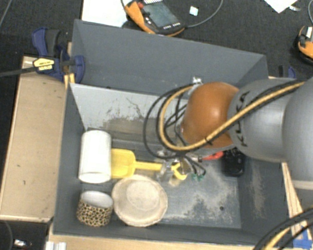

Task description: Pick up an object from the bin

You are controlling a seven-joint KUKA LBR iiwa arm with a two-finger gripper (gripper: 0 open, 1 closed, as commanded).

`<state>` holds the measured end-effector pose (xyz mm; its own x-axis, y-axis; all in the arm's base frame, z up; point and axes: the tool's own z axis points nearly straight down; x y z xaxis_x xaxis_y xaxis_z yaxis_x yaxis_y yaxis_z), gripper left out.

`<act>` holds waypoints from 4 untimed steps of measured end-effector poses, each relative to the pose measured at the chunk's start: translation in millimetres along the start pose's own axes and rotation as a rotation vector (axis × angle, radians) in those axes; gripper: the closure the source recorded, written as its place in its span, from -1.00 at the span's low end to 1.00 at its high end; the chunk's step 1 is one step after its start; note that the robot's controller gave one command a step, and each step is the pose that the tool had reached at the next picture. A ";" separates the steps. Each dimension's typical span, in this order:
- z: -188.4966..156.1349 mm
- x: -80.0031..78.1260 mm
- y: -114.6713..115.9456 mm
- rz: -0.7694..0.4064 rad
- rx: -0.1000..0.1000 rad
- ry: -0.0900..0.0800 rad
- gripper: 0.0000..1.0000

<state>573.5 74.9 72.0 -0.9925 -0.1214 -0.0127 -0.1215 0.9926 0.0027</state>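
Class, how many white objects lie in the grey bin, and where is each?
2. A white cylinder lies at the left; a round white dish sits at the front. The arm may hide others.

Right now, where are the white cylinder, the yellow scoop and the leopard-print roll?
white cylinder point(95, 156), camera view, middle of its side.
yellow scoop point(121, 163), camera view, its blade.
leopard-print roll point(94, 214), camera view, its patterned outer wall.

A yellow plastic scoop point(121, 163) lies flat in the grey metal bin point(164, 65), left of centre. Its thin handle points right.
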 end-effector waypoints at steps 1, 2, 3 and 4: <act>-0.3 0.1 0.0 0.001 0.000 0.000 1.00; -23.8 1.8 0.0 0.002 0.000 0.006 1.00; -52.4 -1.1 0.0 0.003 0.000 -0.004 1.00; -57.5 -1.3 0.0 0.004 0.000 -0.006 1.00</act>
<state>574.1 74.8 129.5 -0.9929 -0.1174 -0.0187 -0.1175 0.9931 0.0032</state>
